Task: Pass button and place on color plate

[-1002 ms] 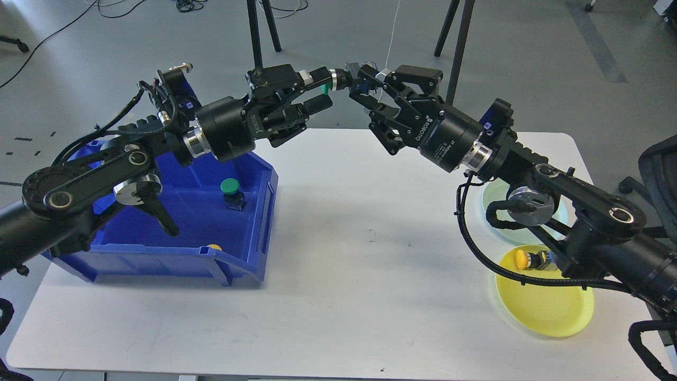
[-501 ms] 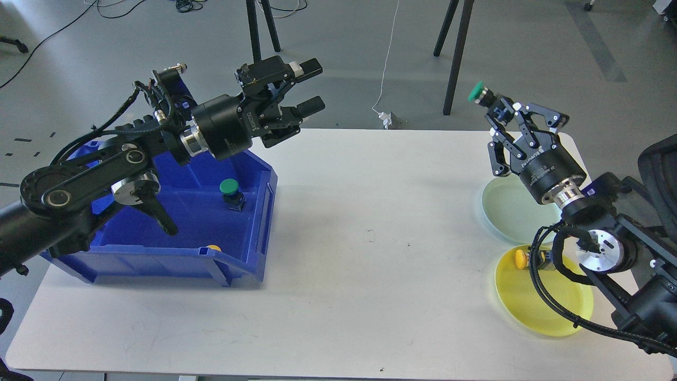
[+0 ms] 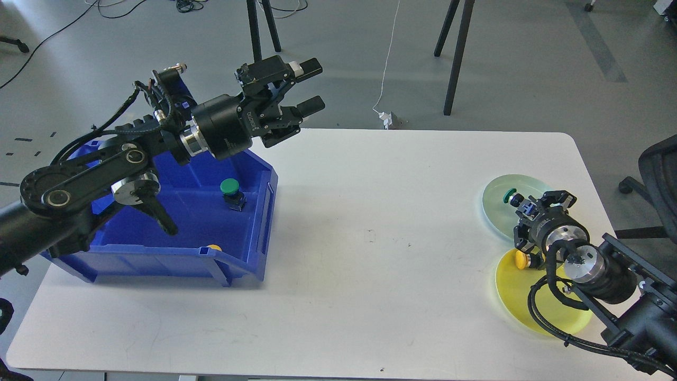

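Room: we look down on a grey floor with cables, dark stand legs beyond the far edge of the surface (image 3: 370,275), which is white and rectangular.
Landmark: we place everything by the blue bin (image 3: 158,254), which sits on the left part of the surface.
Our left gripper (image 3: 309,87): raised above the bin's far right corner, its fingers spread apart with nothing between them.
In the bin: a green-capped button on a dark body (image 3: 231,192) stands near the right wall; a yellow cap (image 3: 214,247) peeks over the bin's near rim.
Green plate (image 3: 497,209): far to the right of the bin, near the right edge of the surface, pale and translucent.
Yellow plate (image 3: 515,296): just nearer to us than the green plate, the two rims close together; partly covered by our right arm.
Our right gripper (image 3: 531,209): low over the green plate, seen almost end-on; its fingers are closed on the passed button's dark body.
Passed button (image 3: 512,197): green cap pointing left, lying over the green plate; whether it touches the plate we cannot tell.
Yellow button (image 3: 523,259): lies on the far left part of the yellow plate, beside our right wrist.
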`<action>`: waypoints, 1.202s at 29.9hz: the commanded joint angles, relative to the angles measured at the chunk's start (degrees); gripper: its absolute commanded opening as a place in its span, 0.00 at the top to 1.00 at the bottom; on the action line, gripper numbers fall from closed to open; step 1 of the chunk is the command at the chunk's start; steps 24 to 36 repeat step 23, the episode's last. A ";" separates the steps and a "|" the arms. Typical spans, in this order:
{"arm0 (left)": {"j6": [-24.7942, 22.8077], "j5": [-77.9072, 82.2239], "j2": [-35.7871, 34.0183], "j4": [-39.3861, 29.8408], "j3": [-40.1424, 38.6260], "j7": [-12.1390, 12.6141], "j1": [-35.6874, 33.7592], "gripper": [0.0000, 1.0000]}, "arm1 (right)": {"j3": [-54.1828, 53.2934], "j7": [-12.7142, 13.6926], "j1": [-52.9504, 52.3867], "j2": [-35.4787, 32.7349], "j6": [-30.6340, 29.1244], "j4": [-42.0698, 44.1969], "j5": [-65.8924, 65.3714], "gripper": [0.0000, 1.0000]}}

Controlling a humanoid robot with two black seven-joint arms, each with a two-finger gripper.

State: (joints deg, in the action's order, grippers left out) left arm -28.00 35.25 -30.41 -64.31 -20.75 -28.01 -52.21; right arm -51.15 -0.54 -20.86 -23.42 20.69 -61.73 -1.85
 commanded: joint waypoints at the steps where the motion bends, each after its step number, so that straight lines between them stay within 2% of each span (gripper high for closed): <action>1: 0.00 -0.09 0.00 -0.02 -0.08 0.01 0.00 0.21 | -1.23 -0.17 0.21 -0.22 -0.30 -1.02 0.09 0.00; 4: 0.00 -0.26 -0.09 0.15 -0.08 0.01 0.09 0.21 | -3.43 0.01 0.12 -0.75 -2.31 -2.51 0.09 0.00; 6: 0.00 -1.75 -0.61 1.11 -0.52 0.01 0.18 0.21 | -5.01 0.10 -0.05 -2.50 -6.51 -3.74 -0.17 0.00; 8: 0.00 -6.66 -1.84 2.96 -2.45 0.01 0.44 0.21 | -5.45 0.10 -0.67 -6.80 -16.42 -5.67 -0.26 0.00; 12: 0.00 -15.46 -5.00 6.03 -3.95 0.01 0.53 0.21 | -5.11 0.27 -4.79 -14.72 -47.85 -4.81 -0.44 0.00; 17: 0.00 -17.75 -4.84 11.40 -5.00 0.01 3.68 0.20 | -4.66 -0.26 -7.08 -14.64 -48.69 -0.14 0.35 0.00; 23: 0.00 -19.34 -4.22 11.32 -11.06 0.01 7.21 0.20 | -5.98 -0.43 -7.97 -13.50 -48.69 -0.14 4.04 0.00; 36: 0.00 -19.34 -4.22 11.32 -11.06 0.01 7.21 0.20 | -5.98 -0.43 -7.97 -13.50 -48.69 -0.14 4.04 0.00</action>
